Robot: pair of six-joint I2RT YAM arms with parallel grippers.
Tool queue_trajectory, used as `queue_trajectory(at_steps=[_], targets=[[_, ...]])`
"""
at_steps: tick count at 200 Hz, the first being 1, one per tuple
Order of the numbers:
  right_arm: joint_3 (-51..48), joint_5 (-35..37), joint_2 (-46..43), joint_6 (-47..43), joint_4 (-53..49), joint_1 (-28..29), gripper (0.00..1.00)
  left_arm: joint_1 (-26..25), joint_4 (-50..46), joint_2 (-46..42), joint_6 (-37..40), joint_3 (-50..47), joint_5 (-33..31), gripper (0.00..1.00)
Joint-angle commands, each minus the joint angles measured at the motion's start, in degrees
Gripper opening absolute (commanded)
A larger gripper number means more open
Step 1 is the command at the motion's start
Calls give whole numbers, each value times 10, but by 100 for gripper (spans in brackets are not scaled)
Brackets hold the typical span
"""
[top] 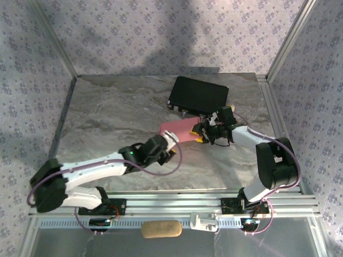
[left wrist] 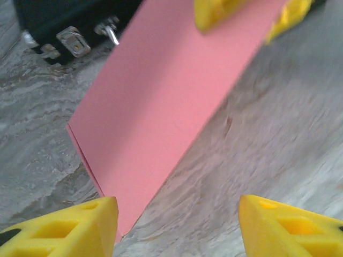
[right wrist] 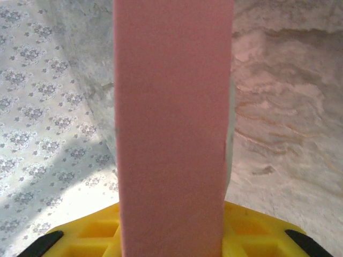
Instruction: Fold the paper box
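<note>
The left arm reaches low from its base toward mid-table, its left gripper (top: 171,150) just short of the box (top: 179,130), jaws apart with nothing between them; the right arm bends up at the elbow and stretches leftward, its right gripper (top: 202,133) clamped on the box's right end. From the right wrist, the box sits between both fingers; from the left wrist, the fingertips (left wrist: 80,227) are cut off below, and the case (top: 198,93) behind is blurred. The box's long axis runs left–right across the table (top: 107,118), free end pointing left; whether that end rests on the table is unclear.
</note>
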Motion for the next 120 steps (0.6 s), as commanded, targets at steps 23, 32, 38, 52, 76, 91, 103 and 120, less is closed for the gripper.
queue_trajectory(at_steps=[23, 32, 38, 52, 76, 91, 103, 120], targets=[[27, -51, -24, -35, -153, -28, 34, -32, -15, 116, 198, 57, -139, 61], [24, -55, -29, -37, -157, -31, 34, -31, 1, 132, 208, 61, -157, 62], [22, -55, -33, -38, -161, -35, 34, -30, 7, 142, 214, 65, -162, 63], [22, -61, -35, -42, -172, -39, 35, -29, 20, 159, 226, 74, -159, 63], [20, -73, -36, -42, -176, -47, 35, -27, 41, 192, 241, 87, -164, 62], [19, -77, -38, -42, -179, -49, 35, -27, 46, 209, 243, 95, -169, 58], [18, -81, -39, -39, -179, -51, 35, -27, 47, 214, 244, 99, -168, 51], [16, -83, -39, -41, -182, -56, 36, -27, 42, 211, 239, 101, -160, 38]])
